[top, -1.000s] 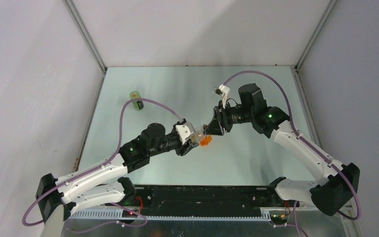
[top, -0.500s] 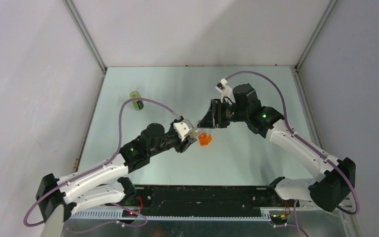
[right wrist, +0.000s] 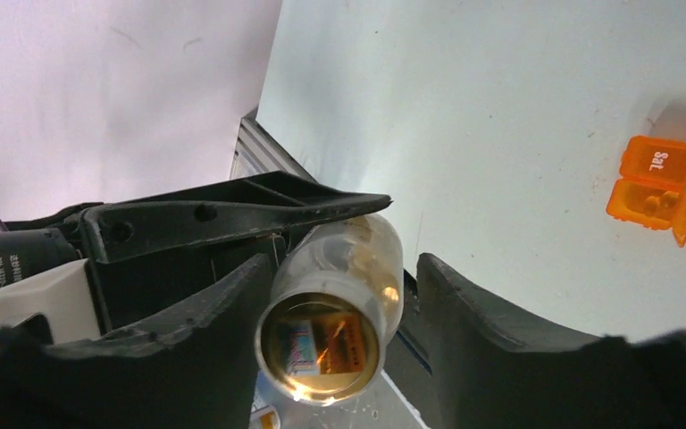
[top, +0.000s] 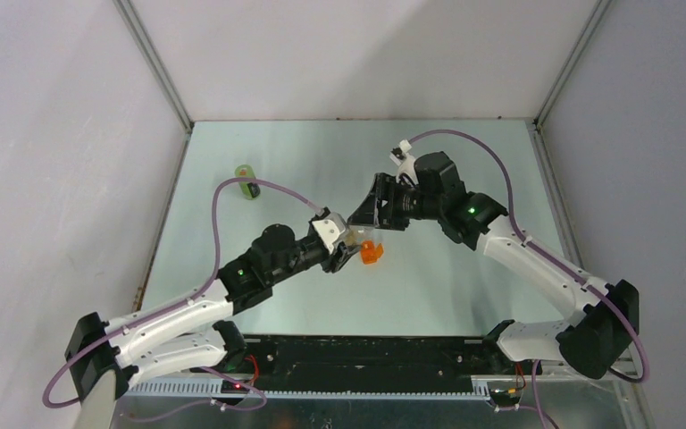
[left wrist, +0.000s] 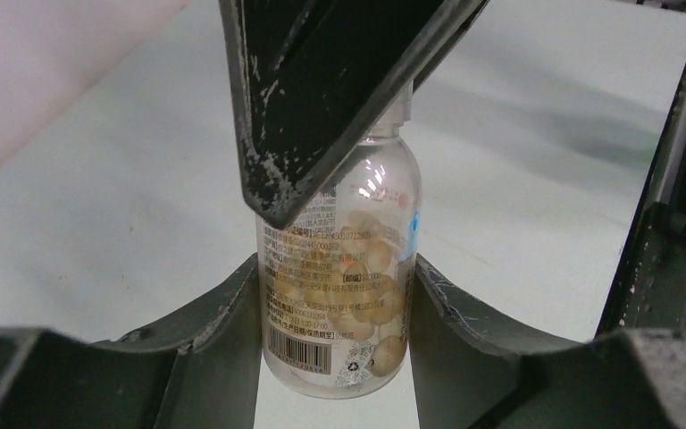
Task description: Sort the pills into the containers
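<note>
My left gripper [top: 346, 245] is shut on the clear vial [left wrist: 335, 304], which is full of pale round pills and has a printed label. My right gripper [top: 369, 213] is open, with its fingers on either side of the vial's top end [right wrist: 326, 344] and a small gap on one side. That end shows a shiny rim, and no orange cap shows. The orange box [top: 372, 253] lies on the table just right of the vial. Its lid, marked "Sat", is open in the right wrist view [right wrist: 654, 183]. The green bottle [top: 248, 181] lies at the far left.
The light green table [top: 464, 286] is walled by grey panels on the left, back and right. A black rail [top: 366, 353] runs along the near edge between the arm bases. Purple cables loop over both arms.
My right gripper has moved left and away from the orange box, onto the top of the vial. My left gripper has shifted slightly toward the back with the vial.
</note>
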{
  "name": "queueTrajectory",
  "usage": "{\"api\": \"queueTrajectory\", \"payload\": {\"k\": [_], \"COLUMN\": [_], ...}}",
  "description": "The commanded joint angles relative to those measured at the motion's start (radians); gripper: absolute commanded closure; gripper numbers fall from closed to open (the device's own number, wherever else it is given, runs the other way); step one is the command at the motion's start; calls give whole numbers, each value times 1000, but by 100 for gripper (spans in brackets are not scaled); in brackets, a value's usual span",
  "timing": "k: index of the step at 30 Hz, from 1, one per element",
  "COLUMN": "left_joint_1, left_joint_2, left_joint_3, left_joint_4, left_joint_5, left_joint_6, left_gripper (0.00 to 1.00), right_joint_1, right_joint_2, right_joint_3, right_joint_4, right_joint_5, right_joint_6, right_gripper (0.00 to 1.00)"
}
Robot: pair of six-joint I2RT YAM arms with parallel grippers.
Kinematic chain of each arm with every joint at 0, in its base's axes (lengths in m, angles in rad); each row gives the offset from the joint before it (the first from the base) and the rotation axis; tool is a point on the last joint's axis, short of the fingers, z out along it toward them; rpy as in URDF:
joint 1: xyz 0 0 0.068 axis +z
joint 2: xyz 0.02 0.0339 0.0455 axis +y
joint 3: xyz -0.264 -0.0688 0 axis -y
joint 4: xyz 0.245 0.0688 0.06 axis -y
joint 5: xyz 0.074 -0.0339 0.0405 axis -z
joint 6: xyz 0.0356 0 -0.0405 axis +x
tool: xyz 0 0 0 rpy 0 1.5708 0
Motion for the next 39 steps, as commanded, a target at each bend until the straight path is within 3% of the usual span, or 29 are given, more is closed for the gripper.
{"api": "queueTrajectory", "payload": {"k": [1,10,14,18,24,26,33,39], "left_joint_1": [-2,-1,-1,-1,-1,-2,-1,-1], "left_joint_2": [-34,-41,-30,-18,-14,-15,-16,-22], "left_joint_3": [-6,-12,-4,30,59,68,93,105], "left_joint_4": [127,114,92,50,10,-5,-47,-57], "left_joint_5": [17,14,20,70,165,206,292,330], "left_joint_6": [-15,-19,-25,-32,-27,-25,-18,-15], "left_gripper": [100,100,100,100,100,100,100,100], "right_joint_1": [-2,-2,7,8,-72,-75,-89,-95], "right_joint_2": [6,-8,-81,-152,-180,-186,-173,-115], "right_joint_3": [40,48,47,43,19,17,23,24], "right_joint_4": [65,153,191,60,-79,-109,-76,3], "right_joint_5": [67,41,-43,-57,-378,-409,-415,-275], "right_joint_6": [31,-32,-212,-474,-799,-862,-869,-744], "right_gripper": [32,11,7,4,5,5,15,27]}}
